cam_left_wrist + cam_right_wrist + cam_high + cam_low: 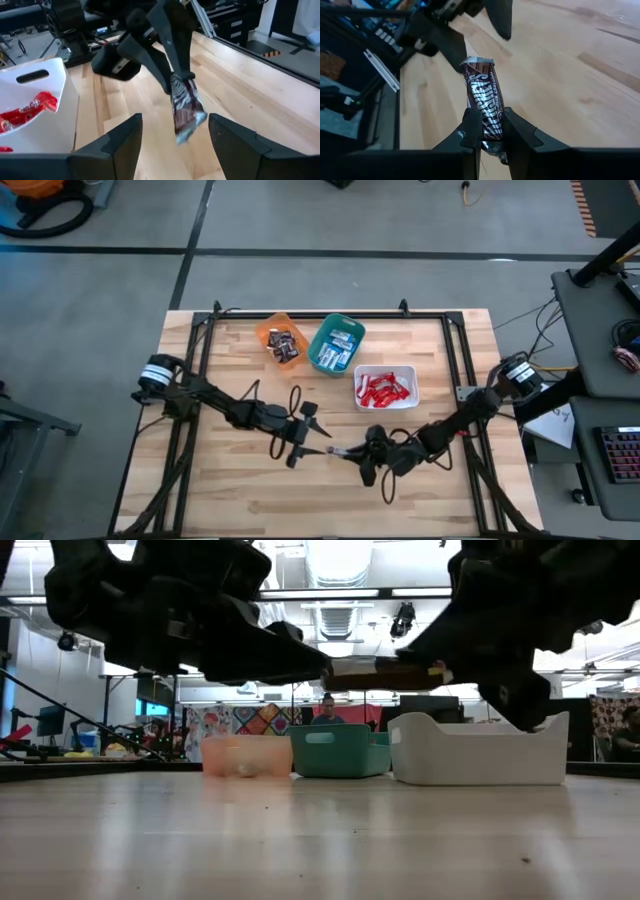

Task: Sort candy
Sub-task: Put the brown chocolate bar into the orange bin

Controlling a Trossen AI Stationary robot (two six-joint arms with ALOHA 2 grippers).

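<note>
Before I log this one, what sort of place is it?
Probably a robotics lab or workshop: a wooden table on a bare concrete floor, desks with screens behind, and a person seated at the back.

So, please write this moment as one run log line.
right gripper: shut on brown candy bar | left gripper: open, facing it | above table

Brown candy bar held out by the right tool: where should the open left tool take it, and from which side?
Best guess: grip the free end of the brown candy bar, the half pointing away from the right tool, which is shut on the other end. The left tool already faces it with its fingers apart, so it could come straight on and close across the bar's narrow width.
</note>
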